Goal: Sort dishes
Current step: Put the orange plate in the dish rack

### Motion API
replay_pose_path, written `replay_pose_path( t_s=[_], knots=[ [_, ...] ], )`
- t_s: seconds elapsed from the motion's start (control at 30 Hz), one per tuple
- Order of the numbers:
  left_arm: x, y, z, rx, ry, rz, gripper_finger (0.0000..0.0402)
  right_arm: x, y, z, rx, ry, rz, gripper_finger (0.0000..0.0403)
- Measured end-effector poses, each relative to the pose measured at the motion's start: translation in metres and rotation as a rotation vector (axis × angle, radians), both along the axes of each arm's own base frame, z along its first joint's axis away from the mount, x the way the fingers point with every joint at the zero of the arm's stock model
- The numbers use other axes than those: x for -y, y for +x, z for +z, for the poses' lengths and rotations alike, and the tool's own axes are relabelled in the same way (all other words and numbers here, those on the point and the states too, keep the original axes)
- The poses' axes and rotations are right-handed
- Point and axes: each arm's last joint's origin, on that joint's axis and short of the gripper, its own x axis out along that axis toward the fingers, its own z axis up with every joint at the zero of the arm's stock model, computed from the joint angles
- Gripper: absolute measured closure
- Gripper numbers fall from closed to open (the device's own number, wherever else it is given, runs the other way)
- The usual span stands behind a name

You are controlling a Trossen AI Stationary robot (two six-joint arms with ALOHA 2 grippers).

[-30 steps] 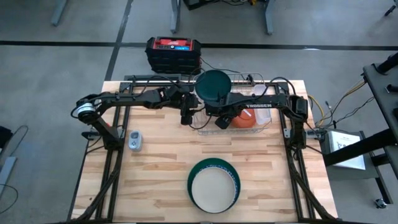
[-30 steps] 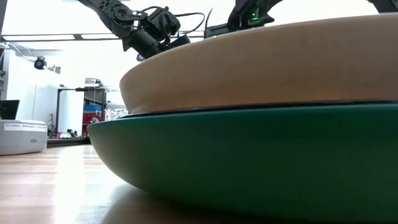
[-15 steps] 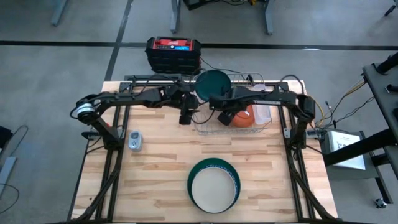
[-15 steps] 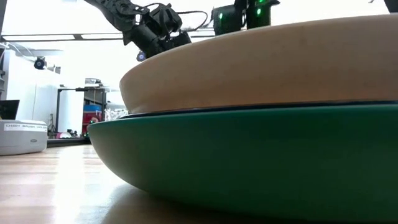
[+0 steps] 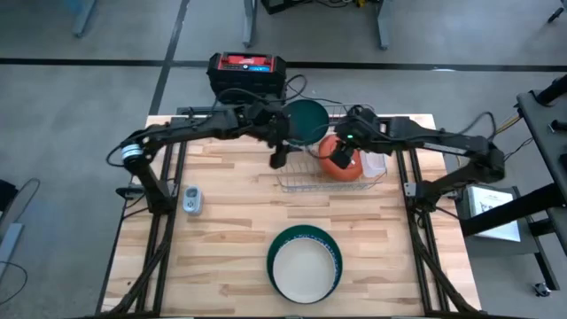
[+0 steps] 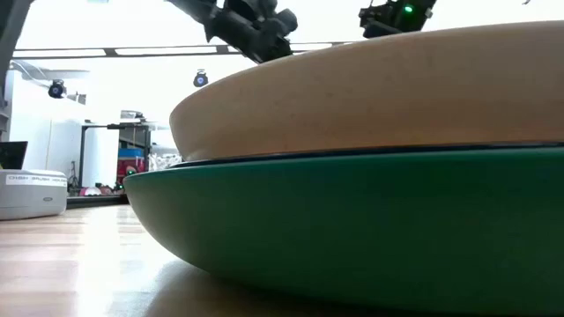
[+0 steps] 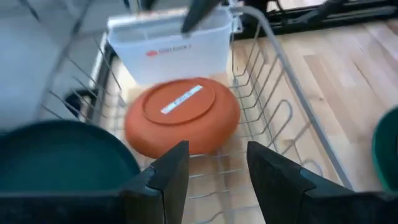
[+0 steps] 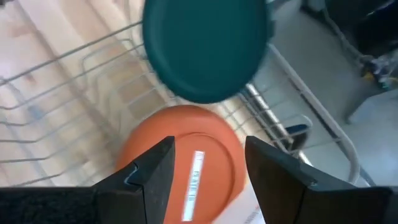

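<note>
Nearest me, at the table's front edge, the dark green bowl (image 5: 305, 261) sits upright with a white plate (image 5: 304, 267) nested inside it; in the low view this pair (image 6: 370, 229) fills almost everything, hiding the table behind it. Farther back, the silver wire rack (image 5: 306, 184) holds an orange bowl (image 5: 339, 162) lying upside down, a label on its base, and a dark green plate (image 5: 306, 121) at the rack's rear left. A small clear plastic tray (image 5: 374, 162) sits just beside the orange bowl. My left gripper (image 5: 278, 156) hangs empty over the rack's left end, fingers (image 7: 168, 180) apart. My right gripper (image 5: 340, 158) hovers over the orange bowl, fingers (image 8: 155, 174) spread, holding nothing.
</note>
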Motion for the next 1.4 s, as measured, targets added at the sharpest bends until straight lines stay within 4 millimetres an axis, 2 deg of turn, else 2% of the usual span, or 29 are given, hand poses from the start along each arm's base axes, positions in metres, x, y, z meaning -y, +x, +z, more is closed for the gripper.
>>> replay_pose_path(
  t_s=[0.17, 0.27, 0.37, 0.5, 0.57, 0.7, 0.83, 1.07, 1.23, 1.4],
  knots=[
    [-0.014, 0.039, -0.015, -0.055, -0.138, 0.087, 0.0249, -0.001, -0.031, -0.012, 0.131, -0.119, -0.169, 0.0228],
    [-0.025, 0.061, -0.031, -0.121, -0.190, 0.124, 0.0249, -0.003, -0.042, -0.020, 0.204, -0.097, -0.208, 0.0244],
    [-0.035, 0.081, -0.038, -0.179, -0.197, 0.158, 0.0249, -0.006, -0.047, -0.029, 0.225, -0.035, -0.171, 0.0270],
    [-0.047, 0.100, -0.036, -0.221, -0.151, 0.224, 0.0249, -0.008, -0.047, -0.043, 0.182, 0.022, -0.110, 0.0318],
    [-0.054, 0.108, -0.044, -0.245, -0.159, 0.225, 0.0249, -0.008, -0.046, -0.049, 0.156, 0.020, -0.101, 0.0347],
    [-0.060, 0.107, -0.067, -0.239, -0.148, 0.157, 0.0249, -0.009, -0.048, -0.060, 0.112, 0.028, -0.097, 0.0396],
    [-0.057, 0.101, -0.075, -0.312, -0.076, 0.056, 0.0249, -0.009, -0.051, -0.065, 0.097, 0.030, -0.096, 0.0392],
    [-0.039, 0.109, -0.078, -0.302, 0.098, -0.138, 0.0249, -0.010, -0.052, -0.069, 0.089, 0.031, -0.095, 0.0401],
    [-0.035, 0.115, -0.075, -0.240, 0.190, -0.197, 0.0249, -0.010, -0.054, -0.078, 0.073, 0.042, -0.106, 0.0401],
    [-0.032, 0.109, -0.086, -0.336, 0.209, -0.263, 0.0249, -0.011, -0.056, -0.086, 0.062, 0.057, -0.126, 0.0400]
  ],
)
